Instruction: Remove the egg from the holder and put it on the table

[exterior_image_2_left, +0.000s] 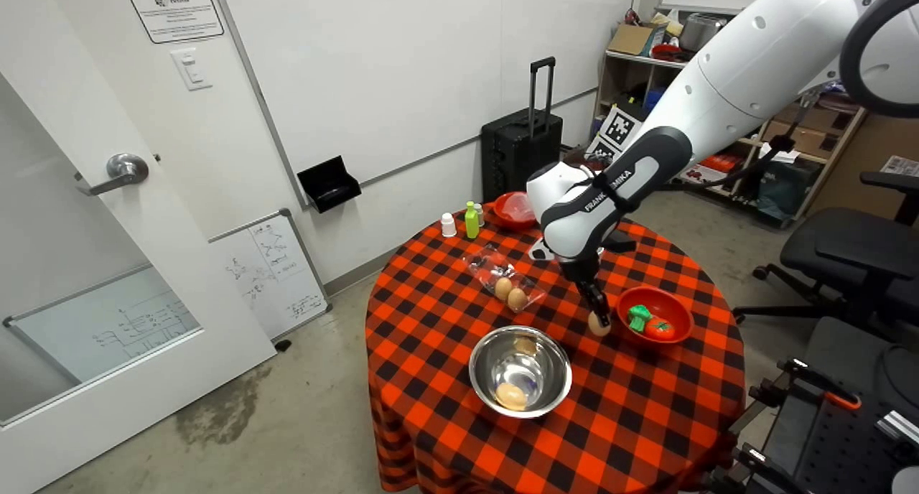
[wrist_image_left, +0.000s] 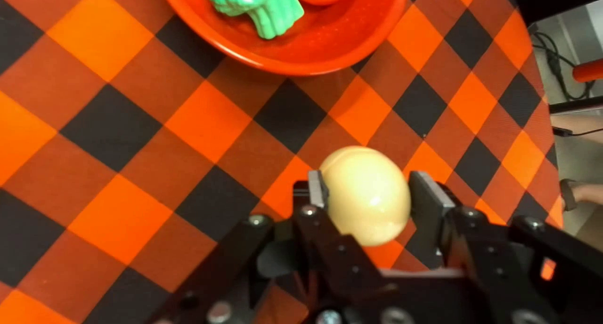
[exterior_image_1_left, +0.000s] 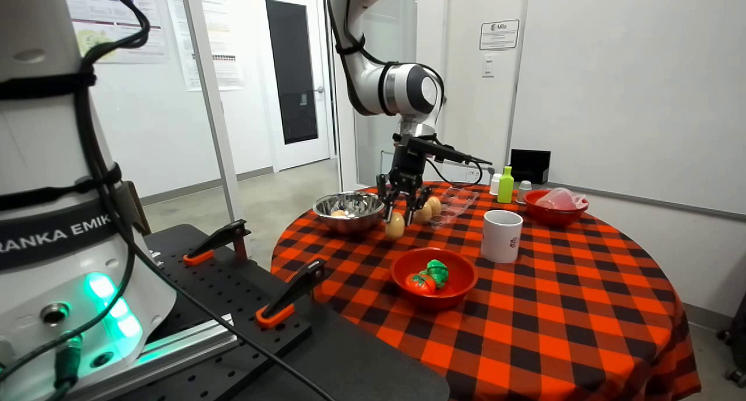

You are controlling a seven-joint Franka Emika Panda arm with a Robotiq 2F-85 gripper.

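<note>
The worktop point(exterior_image_1_left: 553, 308) wears red-and-black checks; the egg point(wrist_image_left: 367, 201) is pale tan, the claw point(exterior_image_1_left: 398, 219) mostly black, the mug point(exterior_image_1_left: 497, 236) white, the bottle point(exterior_image_1_left: 505, 187) lime green

Smooth glossy egg point(wrist_image_left: 370, 199), shiny metal bowl point(exterior_image_2_left: 518, 370), cloth-covered table point(exterior_image_1_left: 559, 296)

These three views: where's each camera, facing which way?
In an exterior view: beside the white base, facing the round red-checked table; white arm, black gripper show.
In an exterior view: high, facing down over the shiny steel bowl; arm, gripper show.
Wrist view: on the wrist, facing the pale tan egg; black fingers show.
All share egg and table.
</note>
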